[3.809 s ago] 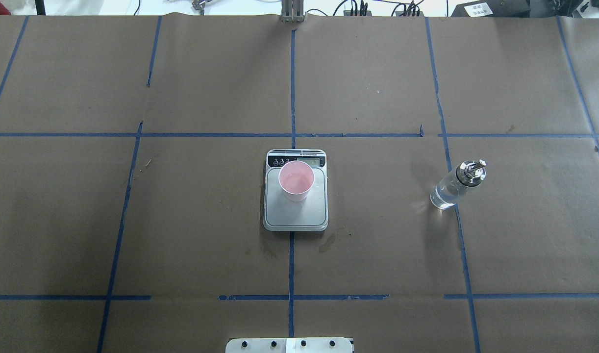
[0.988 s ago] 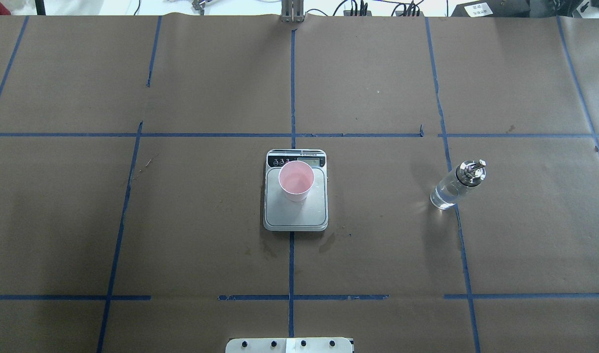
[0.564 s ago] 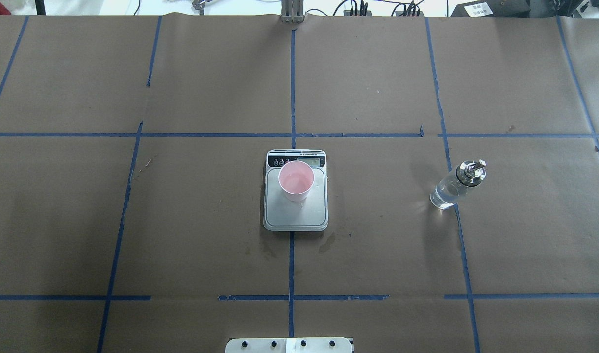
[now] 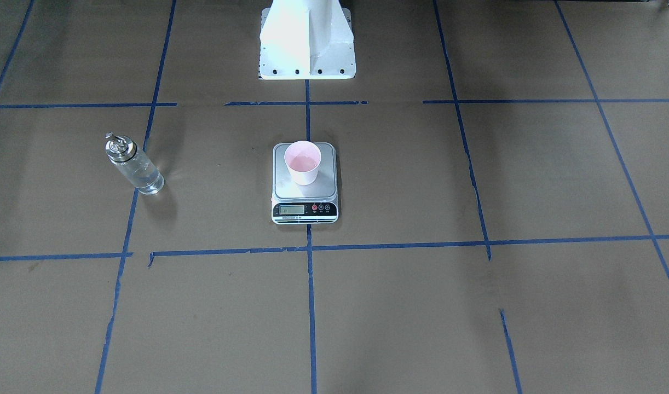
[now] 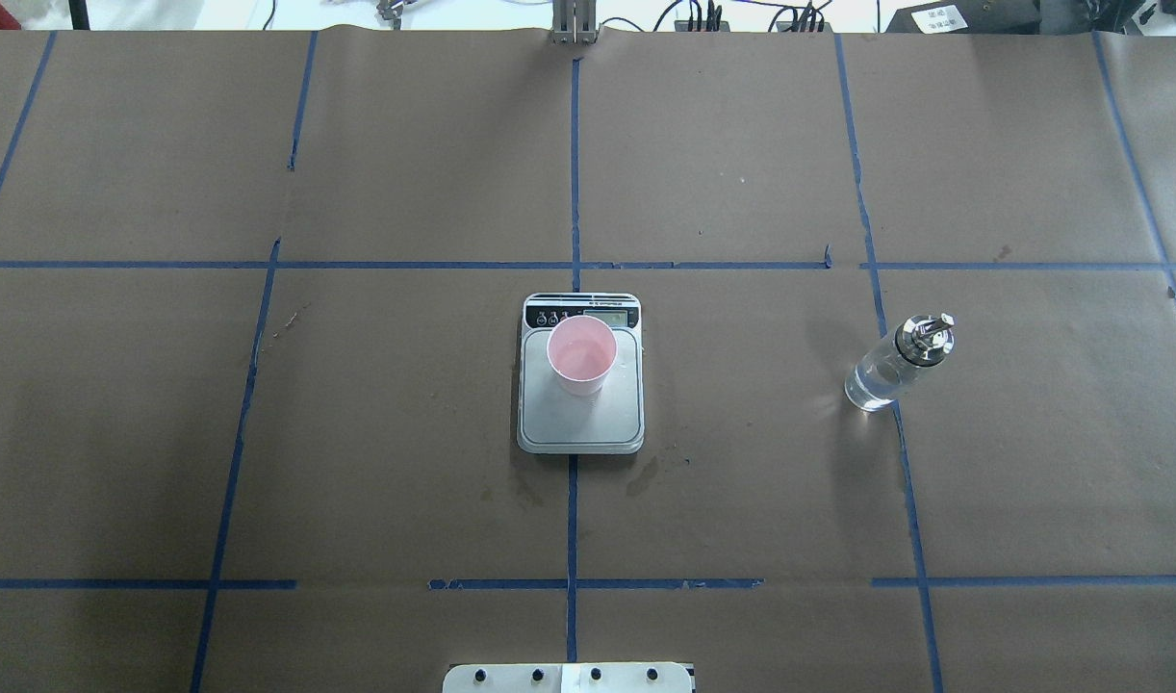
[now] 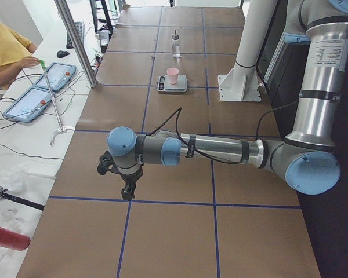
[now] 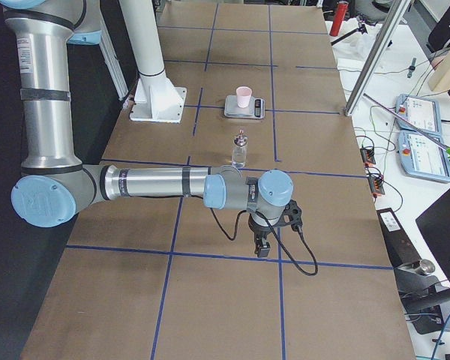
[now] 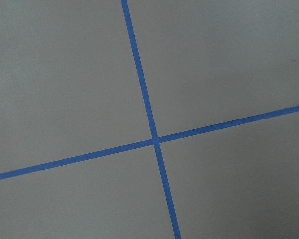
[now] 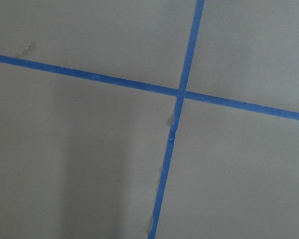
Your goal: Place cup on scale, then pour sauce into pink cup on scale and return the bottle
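nothing shifts on the overhead view since a moment ago: the cup [image 5: 581, 353] sits upright on the scale [image 5: 580, 428], toward its display end, same spot as before. the bottle [image 5: 886, 371] stands well off to the robot's right, just beside a blue tape line [image 5: 910, 500], with clear sauce [image 5: 870, 387] low inside, unmoved. the left gripper [image 6: 127, 192] and right gripper [image 7: 262, 247] hang out at the table's opposite ends, far from cup and bottle; parted or closed, can't tell.

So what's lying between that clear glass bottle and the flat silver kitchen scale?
Nothing: the overhead view shows only bare brown paper between the clear glass bottle and the flat silver kitchen scale.
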